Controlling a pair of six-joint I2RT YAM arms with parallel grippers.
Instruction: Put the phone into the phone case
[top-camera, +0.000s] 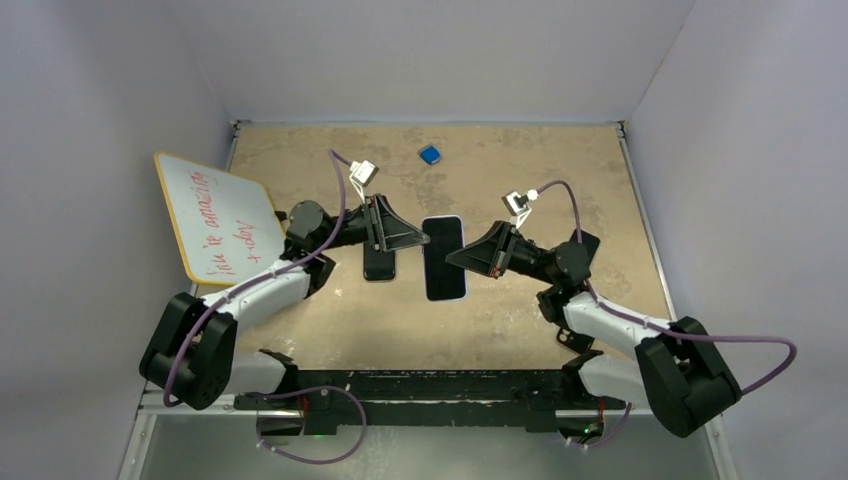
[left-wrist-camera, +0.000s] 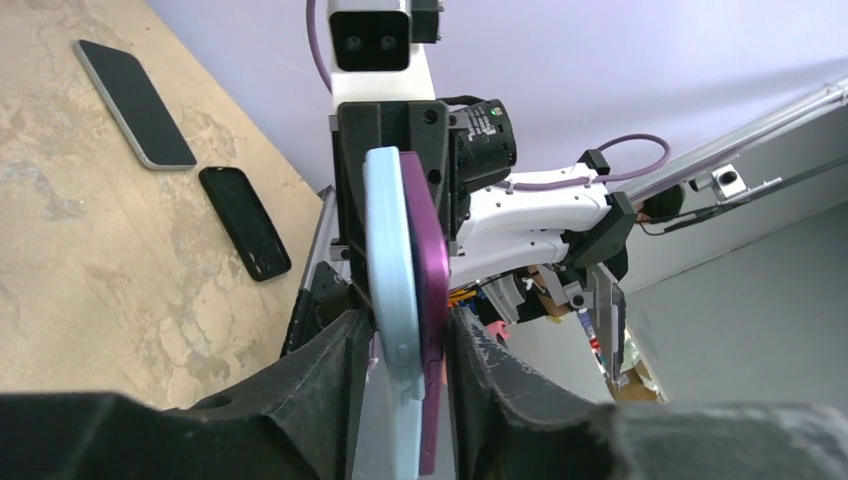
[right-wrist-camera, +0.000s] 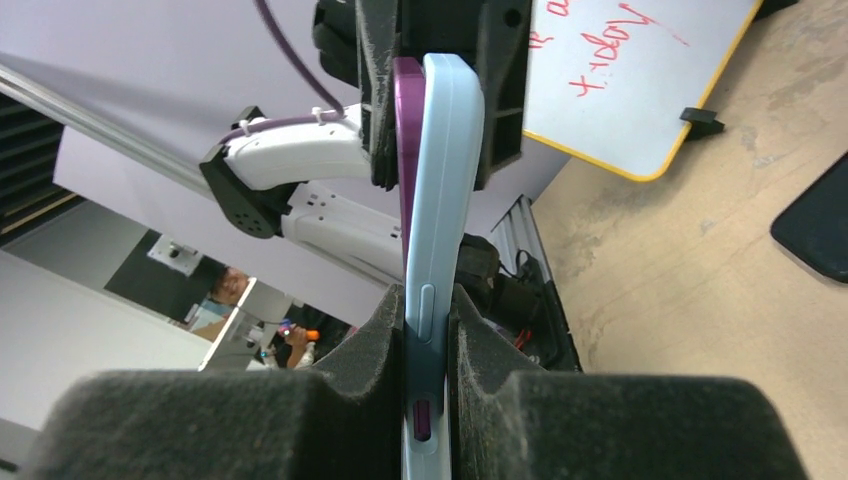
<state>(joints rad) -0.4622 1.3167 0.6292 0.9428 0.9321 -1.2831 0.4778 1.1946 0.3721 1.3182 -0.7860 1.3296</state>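
Note:
A purple phone (left-wrist-camera: 430, 260) lies against a light blue phone case (left-wrist-camera: 390, 250), held in the air between both arms. My left gripper (left-wrist-camera: 405, 340) is shut on one end, one finger on the case and the other on the phone. At this end the phone's side stands out beside the case. My right gripper (right-wrist-camera: 428, 310) is shut on the other end of the case (right-wrist-camera: 445, 180); there the purple phone (right-wrist-camera: 407, 150) shows through a side cut-out. In the top view the two gripper tips, left gripper (top-camera: 428, 240) and right gripper (top-camera: 452, 258), stay apart mid-table, with the held pair in plain view between them.
A dark phone with a silver rim (top-camera: 445, 258) and a black case (top-camera: 379, 262) lie on the table under the grippers. A whiteboard with red writing (top-camera: 215, 215) leans at the left. A small blue object (top-camera: 430, 154) sits at the back.

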